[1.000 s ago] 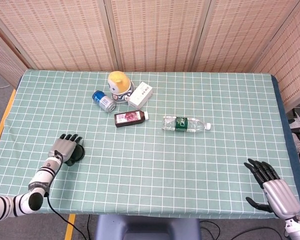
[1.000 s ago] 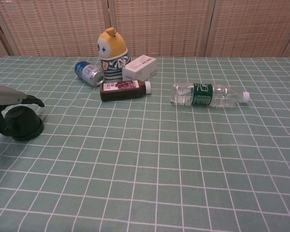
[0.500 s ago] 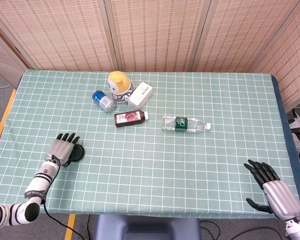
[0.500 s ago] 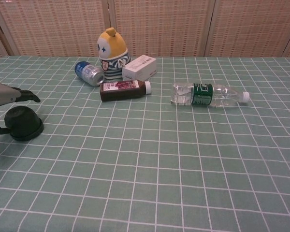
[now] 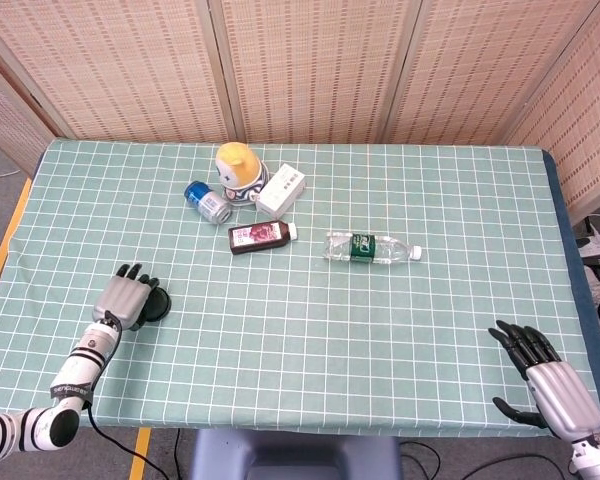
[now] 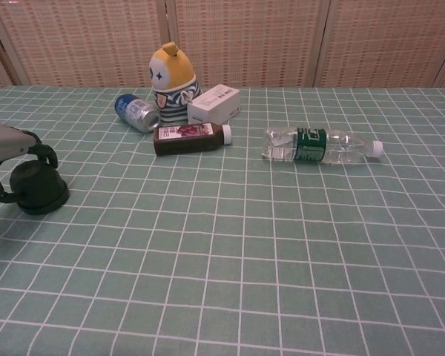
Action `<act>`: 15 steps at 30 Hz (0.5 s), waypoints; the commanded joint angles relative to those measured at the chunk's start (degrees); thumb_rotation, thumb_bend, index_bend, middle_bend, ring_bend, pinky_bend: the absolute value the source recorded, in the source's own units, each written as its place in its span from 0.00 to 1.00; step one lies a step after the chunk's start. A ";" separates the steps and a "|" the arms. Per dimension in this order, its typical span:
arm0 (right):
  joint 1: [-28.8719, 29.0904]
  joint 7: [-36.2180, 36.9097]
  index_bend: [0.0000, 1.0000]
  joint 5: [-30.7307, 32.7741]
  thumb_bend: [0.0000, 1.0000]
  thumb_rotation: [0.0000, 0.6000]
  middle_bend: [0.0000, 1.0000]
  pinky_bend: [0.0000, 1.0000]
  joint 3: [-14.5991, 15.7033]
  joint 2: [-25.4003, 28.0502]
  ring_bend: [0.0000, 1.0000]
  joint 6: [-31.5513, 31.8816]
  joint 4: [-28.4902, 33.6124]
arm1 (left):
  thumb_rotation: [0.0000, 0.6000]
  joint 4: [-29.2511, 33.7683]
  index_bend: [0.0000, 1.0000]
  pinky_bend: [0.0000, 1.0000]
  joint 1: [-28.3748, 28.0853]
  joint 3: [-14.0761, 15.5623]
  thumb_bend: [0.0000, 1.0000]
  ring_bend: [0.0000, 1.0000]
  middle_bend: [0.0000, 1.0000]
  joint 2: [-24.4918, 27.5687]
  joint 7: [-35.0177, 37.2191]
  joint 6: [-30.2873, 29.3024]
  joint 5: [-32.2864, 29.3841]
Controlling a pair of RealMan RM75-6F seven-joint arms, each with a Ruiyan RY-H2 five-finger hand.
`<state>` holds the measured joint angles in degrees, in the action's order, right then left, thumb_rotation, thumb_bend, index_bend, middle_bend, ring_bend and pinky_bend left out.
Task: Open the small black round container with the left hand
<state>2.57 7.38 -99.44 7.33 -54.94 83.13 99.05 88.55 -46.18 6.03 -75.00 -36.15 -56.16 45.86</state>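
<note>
The small black round container [image 6: 38, 190] stands on the green checked tablecloth near the table's left front; in the head view the container [image 5: 157, 307] shows just right of my left hand. My left hand [image 5: 126, 295] reaches over it from the left. In the chest view the left hand [image 6: 11, 146] has its fingers [image 6: 47, 154] curled down onto the container's top, and the thumb hooks against its left side. My right hand [image 5: 542, 378] rests at the near right table edge with fingers spread, holding nothing.
Toward the back stand a yellow toy figure [image 5: 237, 171], a blue can [image 5: 208, 202] lying down and a white box [image 5: 282, 190]. A dark juice bottle [image 5: 260, 236] and a clear water bottle [image 5: 371, 247] lie mid-table. The left table edge [image 5: 2, 290] is close to my left hand.
The left hand's fingers, stretched out above the container before, have curled down onto its top. The hand turned slightly. The right hand has not moved.
</note>
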 commanded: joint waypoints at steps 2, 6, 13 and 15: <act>-0.05 -0.12 0.00 -0.09 0.15 1.00 0.00 0.00 0.09 0.01 0.00 -0.02 0.11 | 1.00 -0.46 0.38 0.16 0.43 -0.64 0.34 0.13 0.31 -0.18 0.23 0.16 0.75; -0.06 -0.27 0.00 -0.06 0.15 1.00 0.00 0.00 0.04 -0.08 0.00 -0.02 0.14 | 1.00 -0.41 0.44 0.17 1.01 -1.24 0.35 0.16 0.36 -0.11 0.61 -0.11 1.92; 0.01 -0.11 0.00 0.05 0.15 1.00 0.00 0.00 0.01 -0.13 0.00 -0.20 0.11 | 1.00 2.09 0.44 0.18 1.83 -2.56 0.35 0.17 0.37 1.60 0.95 -1.34 3.53; -0.01 -0.09 0.00 0.00 0.15 1.00 0.00 0.00 0.00 -0.17 0.00 -0.14 0.09 | 1.00 3.39 0.44 0.18 2.07 -2.98 0.35 0.17 0.37 2.55 0.95 -1.78 3.72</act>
<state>2.56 7.29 -99.44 7.33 -55.10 82.99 99.15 91.31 -44.32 3.36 -72.99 -35.25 -57.59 49.36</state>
